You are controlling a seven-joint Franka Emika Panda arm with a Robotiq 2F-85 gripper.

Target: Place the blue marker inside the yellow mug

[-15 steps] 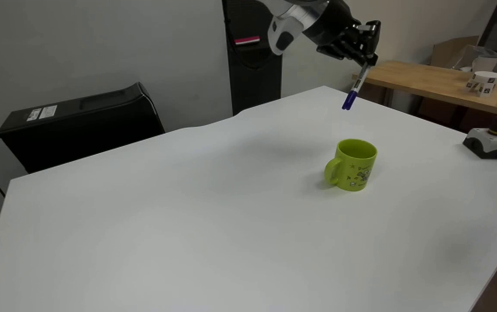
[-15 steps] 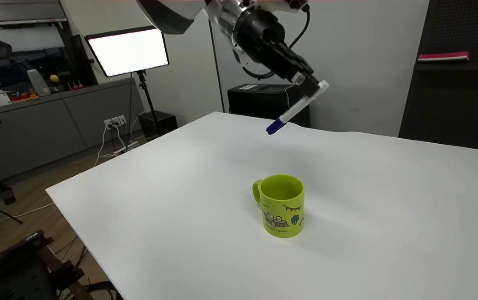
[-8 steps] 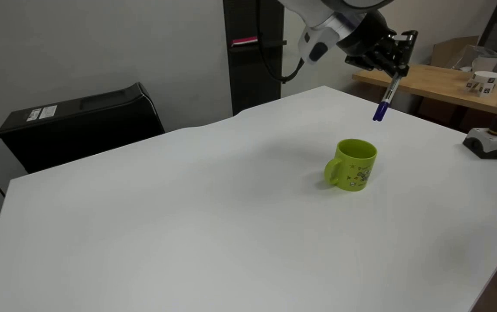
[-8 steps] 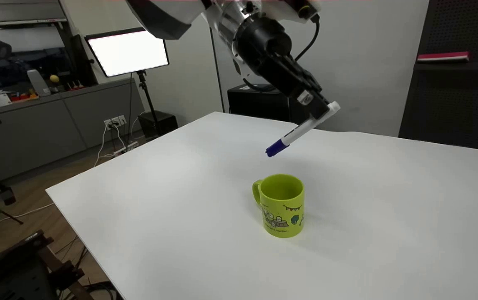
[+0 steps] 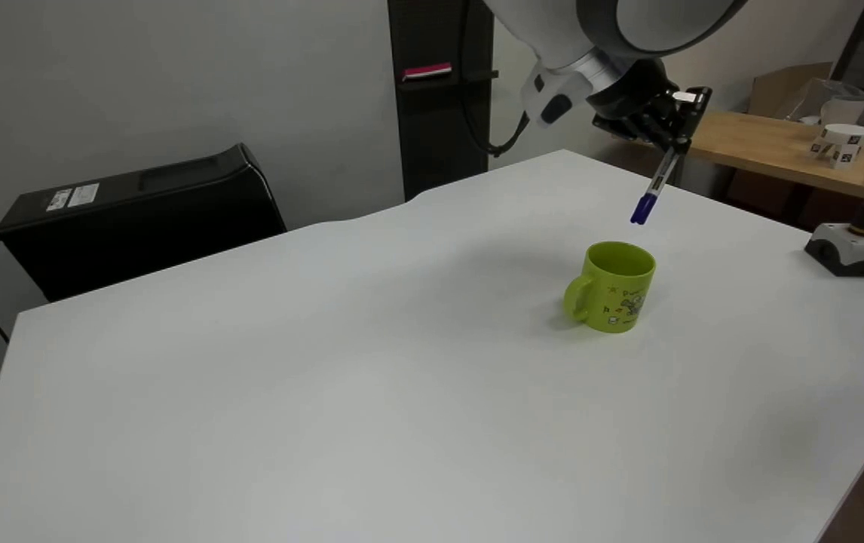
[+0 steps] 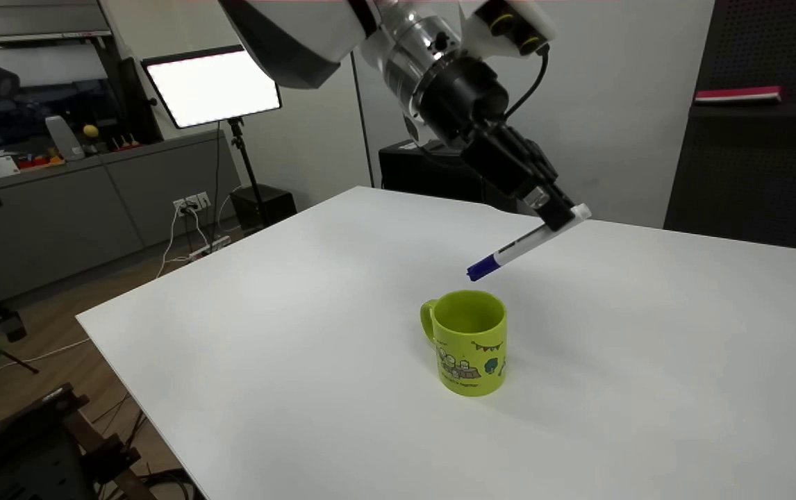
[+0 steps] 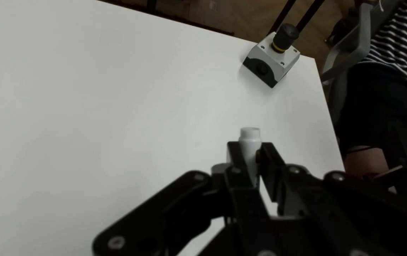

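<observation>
While the white table (image 5: 289,422) stretches across most of both exterior views, we see the robot arm (image 6: 433,69) slanting down over it. Past the table's edge we find a black case (image 5: 145,226). At the arm's end we come to the black gripper (image 7: 250,151), its two fingers (image 7: 270,158) drawn close together. A grey and black box (image 7: 271,58) with a dark knob (image 7: 284,37) sits near a corner of the table. Well apart from that box, the yellow mug (image 6: 469,347) stands upright on the table, its handle (image 6: 428,321) out to one side. Slimmest of all, the blue marker (image 6: 528,243) is what the fingers hold, close to its white end, which we see poking out between them in the wrist view. It hangs tilted, its dark blue cap (image 6: 483,268) lowest, near the mug's rim but clear of it; whether the cap is straight over the opening, we cannot tell.
</observation>
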